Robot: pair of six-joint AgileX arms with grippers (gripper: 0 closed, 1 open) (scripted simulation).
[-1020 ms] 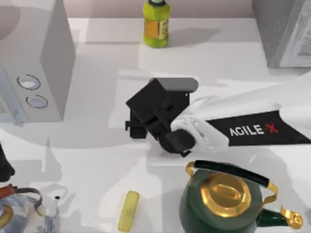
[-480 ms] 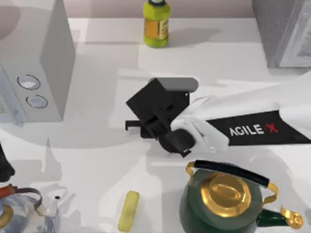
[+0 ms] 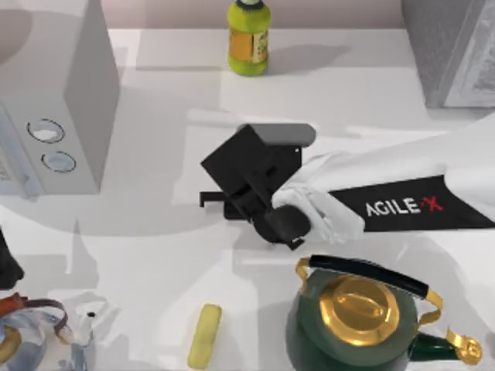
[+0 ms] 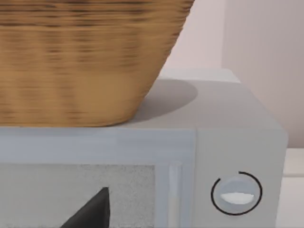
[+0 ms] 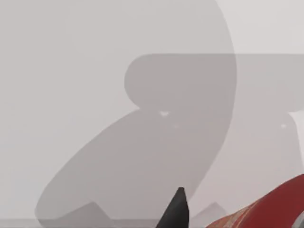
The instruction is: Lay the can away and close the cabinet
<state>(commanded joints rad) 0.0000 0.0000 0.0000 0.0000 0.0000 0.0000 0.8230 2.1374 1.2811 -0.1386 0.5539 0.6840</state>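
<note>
My right arm reaches across the table's middle, and its black gripper (image 3: 210, 199) points left, low over the surface. In the top view the gripper body covers the can. The right wrist view shows the red side of the can (image 5: 278, 206) close beside one dark fingertip (image 5: 176, 209), with the fingers drawn in on it. The cabinet (image 3: 448, 46), grey speckled with a white framed panel, stands at the far right corner. My left arm (image 3: 6, 267) is parked at the left edge, and a dark fingertip (image 4: 92, 211) shows in the left wrist view.
A pale grey box with two round dials (image 3: 58, 100) stands at the left, with a wicker basket (image 4: 80, 57) on top. A yellow-green bottle (image 3: 249, 39) is at the back centre. Near the front are a green-and-gold kettle (image 3: 356, 309), a yellow bar (image 3: 205, 336) and a glass teapot (image 3: 35, 340).
The right gripper's fingers drew together between one second ago and half a second ago. Since then nothing has moved, and the left arm stayed still.
</note>
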